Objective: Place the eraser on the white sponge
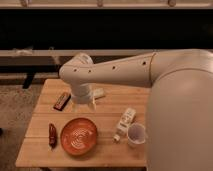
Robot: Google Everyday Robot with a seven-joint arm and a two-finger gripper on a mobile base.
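Eraser (62,101) lies flat on table (113,107), left-rear area, not held. Sponge (99,93) sits to its right, apart, partly hidden behind arm. Gripper (84,104) points down btwn the two, well above tabletop; open/closed state: cannot tell. Plate (79,135) is in front.

No text, brand, number or sign can be read anywhere. The white bottle (125,122) lying on the wooden table (111,108) carries a label, but its print is too small to make out. The gripper (84,103) hangs well above the table's back part, between the eraser (62,101) and the white sponge (99,93), and shows no legible marking.
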